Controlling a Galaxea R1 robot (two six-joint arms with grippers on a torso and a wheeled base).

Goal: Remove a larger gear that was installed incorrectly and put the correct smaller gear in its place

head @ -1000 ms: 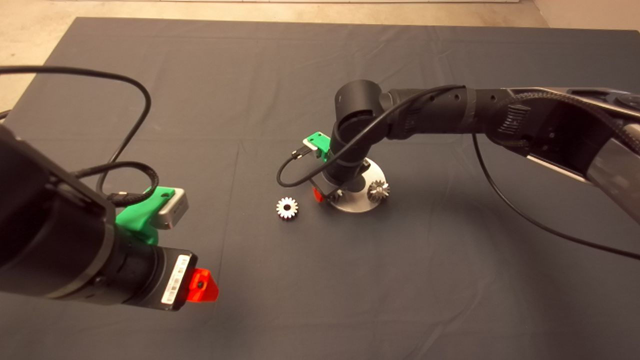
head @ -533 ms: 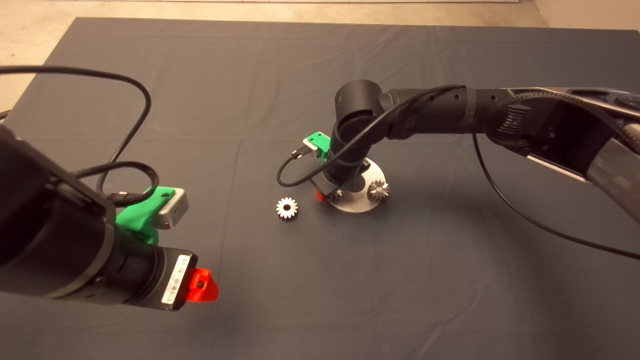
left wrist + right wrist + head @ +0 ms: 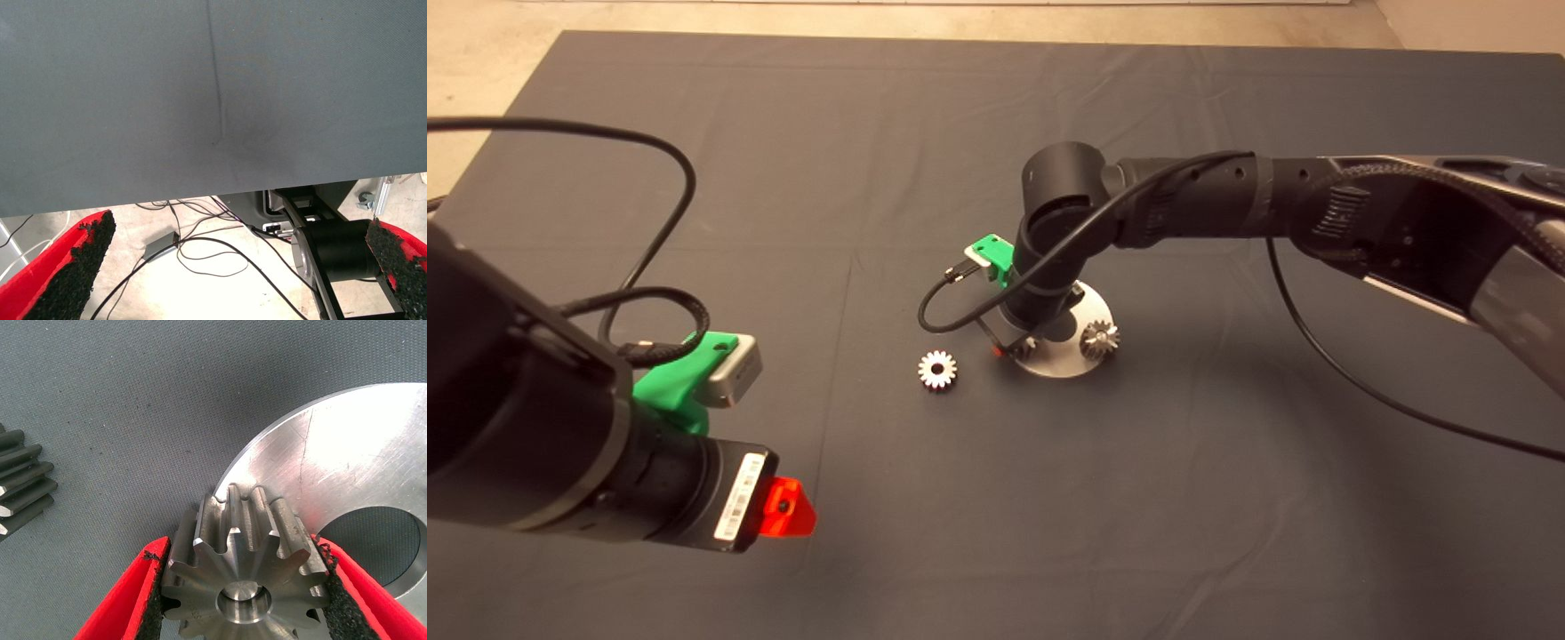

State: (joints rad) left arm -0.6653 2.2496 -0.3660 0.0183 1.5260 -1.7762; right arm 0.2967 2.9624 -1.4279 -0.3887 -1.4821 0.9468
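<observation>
My right gripper (image 3: 1014,348) reaches down at the near left edge of a round silver plate (image 3: 1060,360). In the right wrist view the gripper (image 3: 241,552) has both black pads pressed on the sides of the larger gear (image 3: 220,553), a grey steel gear on a silver pin at the plate's (image 3: 360,467) rim. The arm mostly hides this gear in the head view. The smaller gear (image 3: 937,369), bright silver with a dark centre hole, lies on the mat left of the plate; its teeth also show in the right wrist view (image 3: 20,480). My left gripper (image 3: 783,507) waits open at lower left.
Another gear (image 3: 1100,338) sits on a pin at the plate's right side. A hole (image 3: 387,547) shows in the plate beside the held gear. The left wrist view shows the mat's edge (image 3: 200,200) and cables on the floor beyond.
The right gripper's red fingers have drawn in around the gear on the plate; less of the red finger shows beside the arm. The left arm and the gears have not moved.
</observation>
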